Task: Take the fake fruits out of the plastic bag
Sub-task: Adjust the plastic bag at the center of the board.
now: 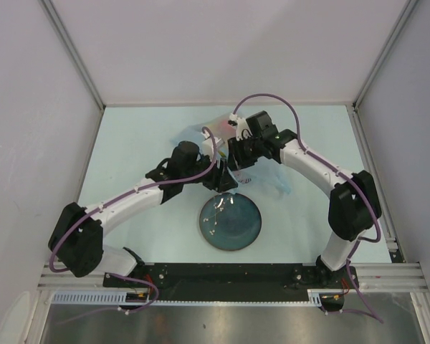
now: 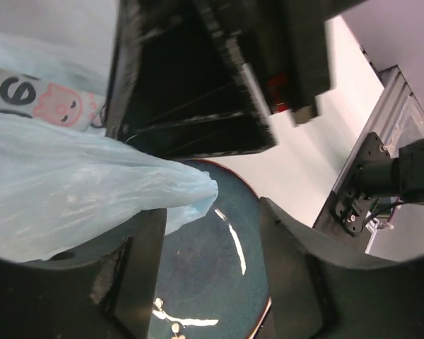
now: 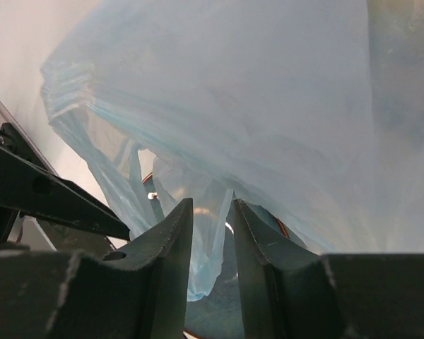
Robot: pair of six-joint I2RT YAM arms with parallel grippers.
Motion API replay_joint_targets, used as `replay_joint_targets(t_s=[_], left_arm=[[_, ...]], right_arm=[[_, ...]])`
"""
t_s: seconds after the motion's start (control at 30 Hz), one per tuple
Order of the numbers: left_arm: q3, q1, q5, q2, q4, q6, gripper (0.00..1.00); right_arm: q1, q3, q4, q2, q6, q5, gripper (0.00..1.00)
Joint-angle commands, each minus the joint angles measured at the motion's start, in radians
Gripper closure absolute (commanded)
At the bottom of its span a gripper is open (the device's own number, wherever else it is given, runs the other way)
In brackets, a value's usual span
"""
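My right hand (image 3: 210,212) stands part open at a fold of the plastic bag (image 3: 219,106); my left hand (image 2: 212,240) stands open, the bag's corner beside 1 finger, over the plate (image 2: 205,296).

Surface finishes in my view.
Thin translucent light-blue plastic bag (image 3: 268,106): crinkly film with soft sheen. Dark teal round plate (image 2: 219,268): smooth, glossy, bright highlights. My right gripper's black fingers (image 3: 155,282): matt, faintly grainy plastic. Pale table top (image 2: 304,176): smooth, matt.
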Motion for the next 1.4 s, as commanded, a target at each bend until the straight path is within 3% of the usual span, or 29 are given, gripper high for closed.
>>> replay_joint_targets(t_s=[0.0, 0.13, 0.23, 0.47, 0.57, 0.67, 0.73, 0.77, 0.83, 1.07, 1.27, 1.37], left_arm=[[0.0, -0.005, 0.042, -0.004, 0.076, -0.012, 0.29], [-0.005, -0.02, -0.002, 0.017, 0.055, -0.038, 0.26], [0.017, -0.058, -0.14, 0.05, 0.004, -0.043, 0.26], [0.017, -0.114, -0.329, 0.119, 0.094, -0.032, 0.32], [0.018, -0.117, -0.364, 0.139, 0.099, 0.008, 0.41], [0.006, -0.118, -0.378, 0.148, 0.126, 0.052, 0.67], [-0.009, -0.12, -0.358, 0.149, 0.148, 0.097, 0.79], [-0.018, -0.121, -0.34, 0.148, 0.16, 0.104, 0.92], [-0.047, -0.123, -0.291, 0.139, 0.203, 0.129, 1.0], [-0.031, -0.06, -0.015, -0.03, 0.09, 0.279, 1.0], [-0.002, 0.095, 0.14, -0.125, -0.001, 0.284, 1.0], [0.014, 0.122, 0.22, -0.144, -0.008, 0.281, 1.0]], right_arm=[[-0.019, 0.035, 0.016, 0.019, 0.034, -0.039, 0.67], [-0.033, 0.036, 0.025, 0.035, 0.081, -0.065, 0.68], [-0.051, 0.035, 0.044, 0.045, 0.127, -0.098, 0.68], [-0.071, 0.026, 0.09, 0.085, 0.262, -0.19, 0.69], [-0.083, 0.016, 0.113, 0.102, 0.316, -0.213, 0.7], [-0.103, -0.001, 0.142, 0.114, 0.367, -0.227, 0.71], [-0.126, -0.008, 0.148, 0.116, 0.382, -0.23, 0.71], [-0.134, -0.01, 0.148, 0.114, 0.385, -0.232, 0.71], [-0.156, -0.01, 0.148, 0.11, 0.372, -0.232, 0.71], [-0.22, -0.008, 0.067, 0.013, 0.162, -0.227, 0.7], [-0.199, -0.027, -0.039, -0.094, -0.064, -0.157, 0.71], [-0.15, -0.031, -0.021, -0.119, -0.076, -0.119, 0.73]])
